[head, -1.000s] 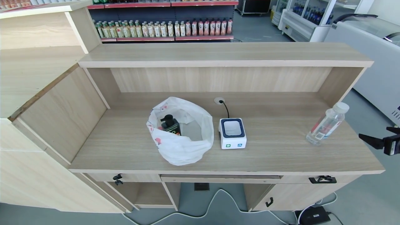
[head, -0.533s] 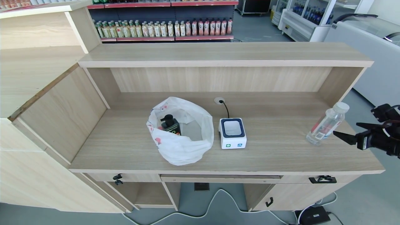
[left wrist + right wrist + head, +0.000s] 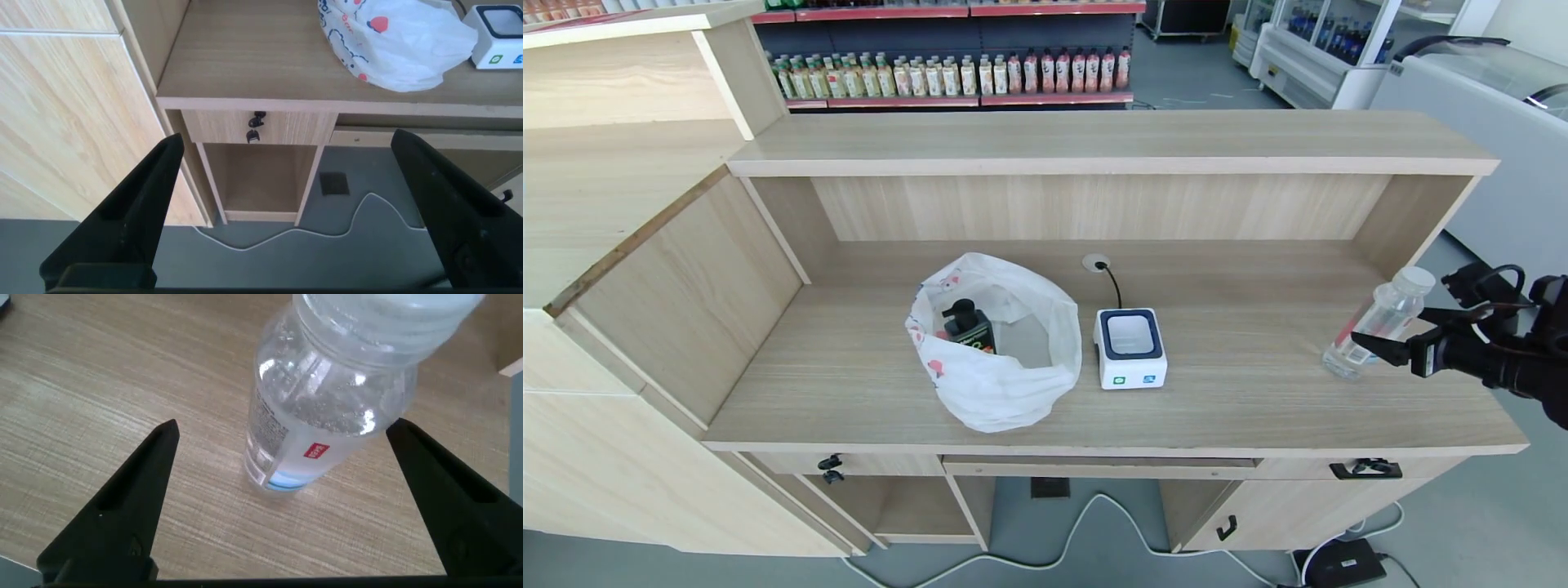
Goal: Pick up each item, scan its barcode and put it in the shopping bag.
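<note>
1. At the right end of the bench (image 3: 1241, 392) I see the water bottle (image 3: 1379, 322) standing on its base. It is clear ribbed plastic with a white cap and a small label low down.
2. The right gripper (image 3: 1387, 324) sits level with it, its black wedge-shaped fingers spread wide on either side of the bottle and not touching it.
3. The left gripper (image 3: 288, 140) hangs out in front of the bench's left end, fingers likewise apart and holding nothing.
4. Mid-bench sits the shopping bag (image 3: 1013, 384), thin crinkled white plastic with red print, its mouth open. A black pump bottle (image 3: 968, 327) is inside.
5. Just beside the bag stands the scanner (image 3: 1129, 347), a rounded white box with a dark-rimmed window on top and a black cable (image 3: 1112, 286).
6. The bench is pale wood-grain laminate with a raised back ledge. Behind it I see store shelves (image 3: 947, 75) of drinks.
</note>
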Available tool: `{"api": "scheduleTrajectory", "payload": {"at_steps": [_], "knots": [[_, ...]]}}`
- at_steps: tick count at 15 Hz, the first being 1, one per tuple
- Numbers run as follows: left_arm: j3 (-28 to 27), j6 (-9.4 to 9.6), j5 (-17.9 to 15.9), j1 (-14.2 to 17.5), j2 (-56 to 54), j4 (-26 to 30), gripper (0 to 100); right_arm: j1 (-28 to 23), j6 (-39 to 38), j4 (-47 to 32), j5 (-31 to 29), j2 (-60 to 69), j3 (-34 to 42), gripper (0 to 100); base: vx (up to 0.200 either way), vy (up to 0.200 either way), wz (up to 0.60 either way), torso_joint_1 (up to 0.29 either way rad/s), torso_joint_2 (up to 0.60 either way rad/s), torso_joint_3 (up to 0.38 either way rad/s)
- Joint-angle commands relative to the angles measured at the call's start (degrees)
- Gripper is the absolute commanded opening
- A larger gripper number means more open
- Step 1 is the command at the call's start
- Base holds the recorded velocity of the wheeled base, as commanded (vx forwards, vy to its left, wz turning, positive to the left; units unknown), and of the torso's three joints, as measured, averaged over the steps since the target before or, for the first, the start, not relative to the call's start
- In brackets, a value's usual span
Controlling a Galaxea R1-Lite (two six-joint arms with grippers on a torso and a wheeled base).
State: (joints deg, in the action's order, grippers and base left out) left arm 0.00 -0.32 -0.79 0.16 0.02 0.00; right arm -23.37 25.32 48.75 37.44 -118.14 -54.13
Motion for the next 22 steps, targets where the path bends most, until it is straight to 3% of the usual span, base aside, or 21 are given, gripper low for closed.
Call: {"api": "scheduleTrajectory", "payload": {"at_steps": [1,22], "knots": [[0.0,-0.03,0.0,0.0,0.0,0.0,100,0.3,0.1,0.6,0.0,-1.8,-1.7,100,0.0,0.0,0.0,0.0,0.0,0.0],[0.0,-0.03,0.0,0.0,0.0,0.0,100,4.2,0.0,8.8,0.1,-9.3,-5.5,100,0.0,0.0,0.0,0.0,0.0,0.0]]}}
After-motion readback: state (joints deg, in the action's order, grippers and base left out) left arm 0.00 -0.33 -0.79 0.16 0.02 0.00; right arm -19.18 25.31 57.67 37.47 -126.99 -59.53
